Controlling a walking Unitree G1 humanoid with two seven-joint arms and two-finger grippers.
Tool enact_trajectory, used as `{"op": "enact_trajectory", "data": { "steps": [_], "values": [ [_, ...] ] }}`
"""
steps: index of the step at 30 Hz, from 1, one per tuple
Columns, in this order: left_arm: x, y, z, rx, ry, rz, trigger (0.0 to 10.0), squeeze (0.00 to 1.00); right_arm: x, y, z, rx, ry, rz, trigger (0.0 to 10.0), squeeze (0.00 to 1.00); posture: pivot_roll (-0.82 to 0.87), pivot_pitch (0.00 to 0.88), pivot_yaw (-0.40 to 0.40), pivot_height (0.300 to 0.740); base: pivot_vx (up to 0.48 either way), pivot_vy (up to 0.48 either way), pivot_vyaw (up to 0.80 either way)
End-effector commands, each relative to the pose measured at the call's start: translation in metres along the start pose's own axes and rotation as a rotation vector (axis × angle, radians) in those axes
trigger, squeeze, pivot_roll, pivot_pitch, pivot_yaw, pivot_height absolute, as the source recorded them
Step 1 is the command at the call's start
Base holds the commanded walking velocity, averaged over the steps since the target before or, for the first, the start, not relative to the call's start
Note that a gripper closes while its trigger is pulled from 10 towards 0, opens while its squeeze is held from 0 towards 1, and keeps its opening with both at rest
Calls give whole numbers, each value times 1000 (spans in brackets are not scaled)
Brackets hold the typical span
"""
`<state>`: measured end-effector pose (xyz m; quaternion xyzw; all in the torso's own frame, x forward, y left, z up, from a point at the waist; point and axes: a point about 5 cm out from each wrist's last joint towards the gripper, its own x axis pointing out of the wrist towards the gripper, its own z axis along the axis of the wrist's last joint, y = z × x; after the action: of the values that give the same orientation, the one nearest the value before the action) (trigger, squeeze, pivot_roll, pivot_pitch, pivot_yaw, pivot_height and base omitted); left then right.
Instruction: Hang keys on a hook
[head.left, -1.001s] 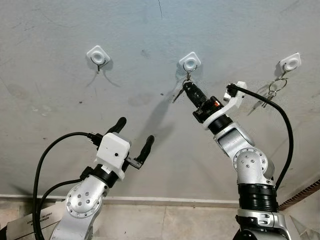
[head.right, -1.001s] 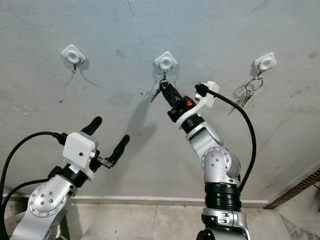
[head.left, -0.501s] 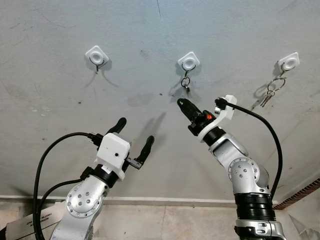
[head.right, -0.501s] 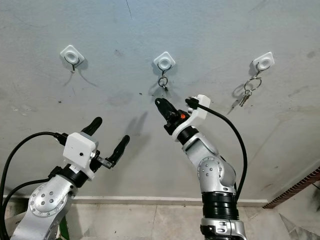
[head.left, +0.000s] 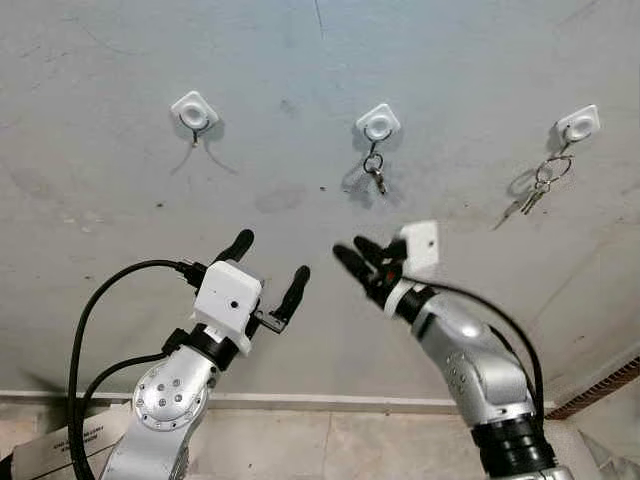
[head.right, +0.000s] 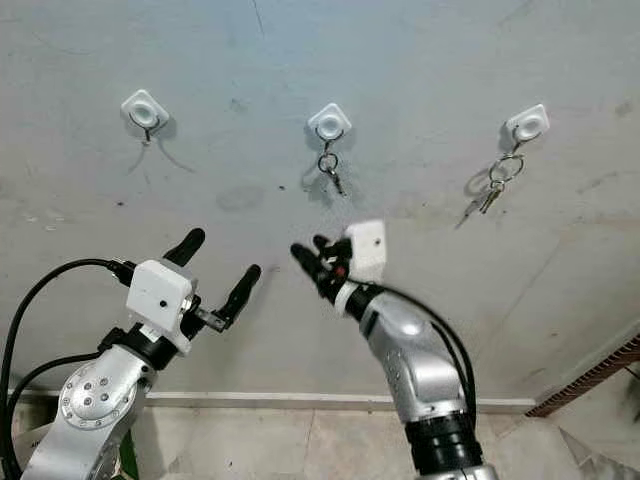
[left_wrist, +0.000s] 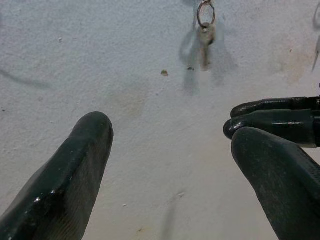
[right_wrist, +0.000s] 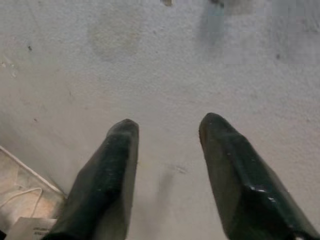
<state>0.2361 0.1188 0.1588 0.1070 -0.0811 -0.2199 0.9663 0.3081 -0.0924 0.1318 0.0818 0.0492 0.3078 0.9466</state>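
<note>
A key on a ring (head.left: 374, 170) hangs from the middle white hook (head.left: 378, 122) on the grey wall; the left wrist view has the key (left_wrist: 205, 30) too. My right gripper (head.left: 353, 255) is well below it, open and empty, its fingers (right_wrist: 117, 165) apart. My left gripper (head.left: 268, 265) is raised at the lower left, open and empty, with its fingers (left_wrist: 75, 165) wide apart. The left hook (head.left: 193, 108) is bare. Another set of keys (head.left: 535, 190) hangs from the right hook (head.left: 580, 123).
The wall meets a tiled floor (head.left: 330, 440) at a pale skirting strip. A black cable (head.left: 85, 330) loops from my left arm. A cardboard box (head.left: 60, 445) lies at the lower left. A brick-coloured edge (head.left: 600, 385) shows at the lower right.
My right gripper has let go of the key, leaving it on the middle hook, and has drawn back down and left, away from the wall, with its fingers now apart. The left arm stays.
</note>
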Motion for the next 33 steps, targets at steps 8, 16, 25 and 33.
{"op": "enact_trajectory", "data": {
  "steps": [8,16,25,33],
  "values": [
    [-9,10,-13,48,70,94,10000,0,-15,-4,1,-163,-16,-101,10000,1000,202,22,-21,740,0,0,0],
    [-22,21,-18,45,130,233,10000,0,-41,-16,10,-225,-46,-209,10000,1000,183,29,-31,740,0,0,0],
    [-39,24,-21,27,185,315,10000,0,-58,-28,15,-233,-44,-286,10000,1000,171,23,-32,740,0,0,0],
    [-42,22,-26,-16,222,314,10000,0,-55,-27,12,-214,-20,-286,10000,1000,176,19,-40,740,0,0,-608]
  ]
}}
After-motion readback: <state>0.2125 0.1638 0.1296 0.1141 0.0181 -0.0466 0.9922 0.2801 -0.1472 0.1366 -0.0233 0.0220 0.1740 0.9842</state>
